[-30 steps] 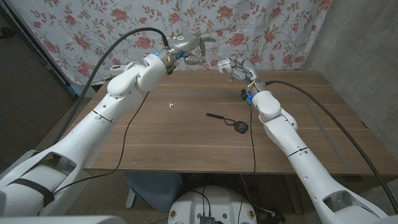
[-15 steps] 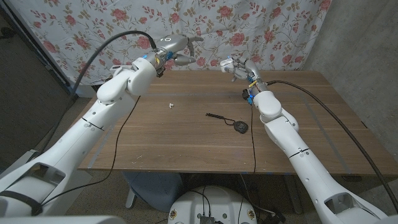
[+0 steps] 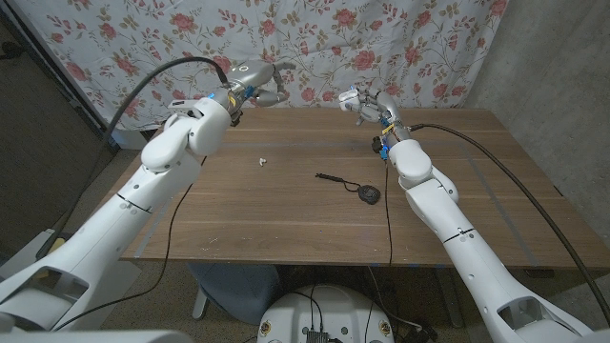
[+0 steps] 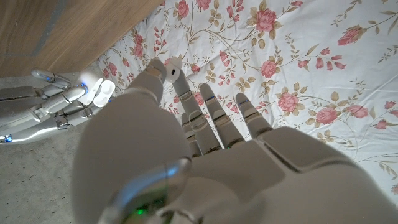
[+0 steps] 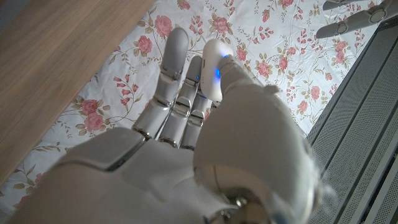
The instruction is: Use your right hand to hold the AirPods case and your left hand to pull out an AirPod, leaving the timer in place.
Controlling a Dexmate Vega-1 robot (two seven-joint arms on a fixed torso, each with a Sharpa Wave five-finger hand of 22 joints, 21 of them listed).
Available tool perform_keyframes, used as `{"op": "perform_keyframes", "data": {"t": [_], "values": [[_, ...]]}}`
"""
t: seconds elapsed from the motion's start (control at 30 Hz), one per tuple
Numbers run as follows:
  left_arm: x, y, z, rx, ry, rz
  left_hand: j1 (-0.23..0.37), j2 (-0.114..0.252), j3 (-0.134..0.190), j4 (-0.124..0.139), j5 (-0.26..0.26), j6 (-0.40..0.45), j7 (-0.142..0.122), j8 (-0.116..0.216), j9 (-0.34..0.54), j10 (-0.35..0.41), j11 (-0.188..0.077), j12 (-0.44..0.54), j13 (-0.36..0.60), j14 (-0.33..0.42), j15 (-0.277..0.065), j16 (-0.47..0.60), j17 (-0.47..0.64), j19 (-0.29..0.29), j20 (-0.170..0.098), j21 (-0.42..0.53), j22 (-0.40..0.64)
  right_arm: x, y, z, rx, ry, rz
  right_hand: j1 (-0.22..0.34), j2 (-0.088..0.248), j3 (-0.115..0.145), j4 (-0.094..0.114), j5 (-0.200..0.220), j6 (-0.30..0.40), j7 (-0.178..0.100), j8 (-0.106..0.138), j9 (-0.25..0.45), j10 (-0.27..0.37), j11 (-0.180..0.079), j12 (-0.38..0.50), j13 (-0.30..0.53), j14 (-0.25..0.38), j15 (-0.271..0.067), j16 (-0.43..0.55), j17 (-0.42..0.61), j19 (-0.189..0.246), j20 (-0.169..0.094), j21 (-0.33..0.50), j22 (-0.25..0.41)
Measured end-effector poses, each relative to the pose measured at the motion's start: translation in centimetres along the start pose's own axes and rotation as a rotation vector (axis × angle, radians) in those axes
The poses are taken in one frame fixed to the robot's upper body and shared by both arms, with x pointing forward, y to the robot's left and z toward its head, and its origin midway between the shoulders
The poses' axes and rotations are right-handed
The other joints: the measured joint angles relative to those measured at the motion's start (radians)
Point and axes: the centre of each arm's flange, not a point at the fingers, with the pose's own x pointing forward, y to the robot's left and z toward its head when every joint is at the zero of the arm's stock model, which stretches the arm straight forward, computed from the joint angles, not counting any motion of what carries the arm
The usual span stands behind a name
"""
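Holding the AirPods case (image 3: 349, 96) is assigned to the right hand (image 3: 367, 105), and in the head view that hand is seen upper centre-right, raised above the far table edge, with its fingers curled around the white case. The case is also seen from the left wrist view (image 4: 99, 91), at centre left, gripped in the right hand (image 4: 53, 102) with its open side facing outward; this grip is judged to keep the case steady and accessible.

The left hand (image 3: 250, 78) is seen in the upper left-centre of the head view, well apart from the right hand. In the left wrist view, a small white AirPod (image 4: 171, 70) is pinched at the tip of the thumb against a finger, while the remaining fingers (image 4: 214, 115) are extended and slightly apart. The earbud is therefore judged to be already out of the case, and the pinch is suited to so small a part.

A second small white object (image 3: 260, 161), possibly another earbud, lies on the wooden table (image 3: 286, 224) left of centre. A round black item on a cord (image 3: 367, 193), presumably the timer, lies right of centre, untouched by either hand, as the task requires.
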Motion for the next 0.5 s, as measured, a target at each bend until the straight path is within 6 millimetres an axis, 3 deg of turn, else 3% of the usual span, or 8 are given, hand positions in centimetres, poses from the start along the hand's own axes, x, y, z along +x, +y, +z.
{"op": "perform_keyframes", "data": {"t": [0.5], "values": [[-1.6,-1.7,-1.9,-0.009,0.11,-0.037,0.001,-0.001,-0.002,0.006,0.0,0.0,0.0,0.0,0.0,0.0,0.0,0.005,-0.005,0.0,0.0,0.0,0.002,0.0,0.0,0.0,0.0,0.0,-0.2,-0.4,0.005,0.014,-0.011,0.0,0.0,0.0,0.0,-0.001,0.0,0.0,0.0,0.0,-0.001,-0.001,-0.001,0.0,0.0,0.0,-0.003,0.0,0.0,0.0,0.0,0.0]]}}
